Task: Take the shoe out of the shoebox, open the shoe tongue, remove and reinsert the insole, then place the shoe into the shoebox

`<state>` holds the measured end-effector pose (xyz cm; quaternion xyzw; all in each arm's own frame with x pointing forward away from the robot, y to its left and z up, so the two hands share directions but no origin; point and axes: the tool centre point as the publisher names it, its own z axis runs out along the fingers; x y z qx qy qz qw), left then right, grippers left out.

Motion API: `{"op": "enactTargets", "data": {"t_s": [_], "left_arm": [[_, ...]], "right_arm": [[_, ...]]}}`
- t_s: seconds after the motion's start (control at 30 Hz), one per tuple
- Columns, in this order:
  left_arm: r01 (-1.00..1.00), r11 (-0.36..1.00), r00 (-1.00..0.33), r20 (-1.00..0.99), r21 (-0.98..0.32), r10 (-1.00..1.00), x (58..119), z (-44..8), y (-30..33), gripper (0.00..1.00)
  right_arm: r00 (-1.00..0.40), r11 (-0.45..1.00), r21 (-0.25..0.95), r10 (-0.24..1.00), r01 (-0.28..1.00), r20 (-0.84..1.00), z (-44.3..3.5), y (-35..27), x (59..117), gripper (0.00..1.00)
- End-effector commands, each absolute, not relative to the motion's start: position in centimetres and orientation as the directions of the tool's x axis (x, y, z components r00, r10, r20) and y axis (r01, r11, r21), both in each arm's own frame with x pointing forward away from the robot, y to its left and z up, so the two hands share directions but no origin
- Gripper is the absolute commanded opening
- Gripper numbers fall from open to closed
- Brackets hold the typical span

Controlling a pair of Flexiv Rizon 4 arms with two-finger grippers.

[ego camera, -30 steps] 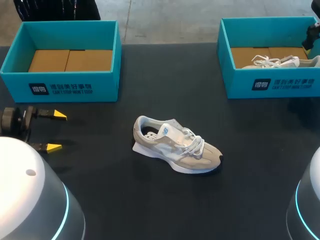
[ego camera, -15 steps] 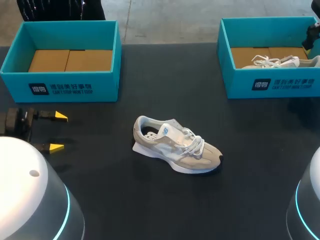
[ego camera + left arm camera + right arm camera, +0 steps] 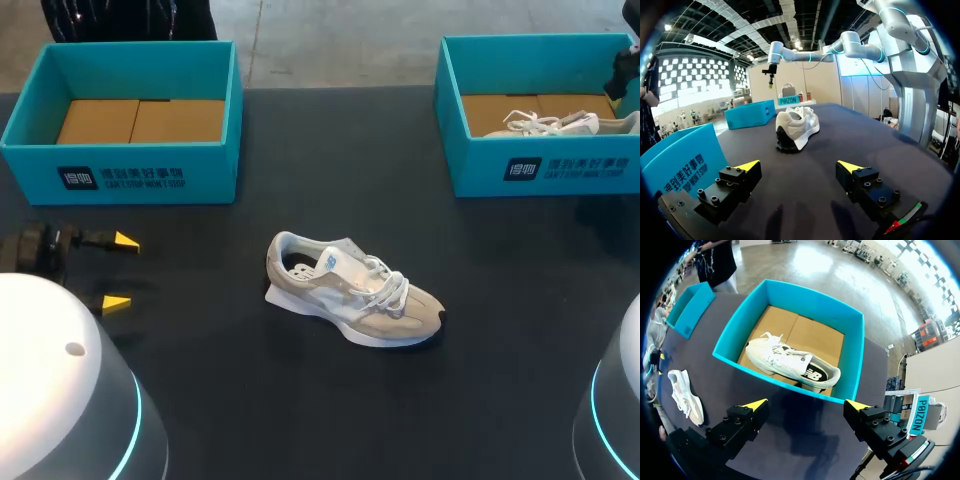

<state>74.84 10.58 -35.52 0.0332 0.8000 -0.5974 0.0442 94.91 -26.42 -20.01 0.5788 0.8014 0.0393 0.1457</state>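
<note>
on the table (image 3: 250, 400), a shoe (image 3: 350, 290), apart from the splayed left gripper (image 3: 121, 271)

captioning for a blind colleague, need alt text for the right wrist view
A white sneaker lies inside an open teal shoebox ahead of the open right tool. A second sneaker rests on the dark table outside the box.

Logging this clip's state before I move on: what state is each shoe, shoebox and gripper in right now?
Loose shoe: upright on its sole on the table, laced.
Left shoebox: open, no shoe inside.
Right shoebox: open, holding a shoe.
Boxed shoe: upright on its sole.
Left gripper: open, empty.
Right gripper: open, empty, above the right shoebox.
</note>
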Motion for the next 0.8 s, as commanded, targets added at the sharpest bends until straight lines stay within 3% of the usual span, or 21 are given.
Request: {"op": "enactTargets", "data": {"t_s": [0.03, 0.8], "left_arm": [[0.106, 0.286, -0.994, -0.111, -0.952, -0.001, 74.8, -35.5, 10.6, 1.00], [0.111, 0.280, -0.993, -0.116, -0.954, -0.002, 75.6, -36.1, 9.1, 1.00]], "right_arm": [[-0.288, 0.328, 0.232, 0.939, 0.916, -0.187, -20.0, -26.4, 94.9, 1.00], [-0.288, 0.328, 0.232, 0.939, 0.916, -0.187, -20.0, -26.4, 94.9, 1.00]]}}
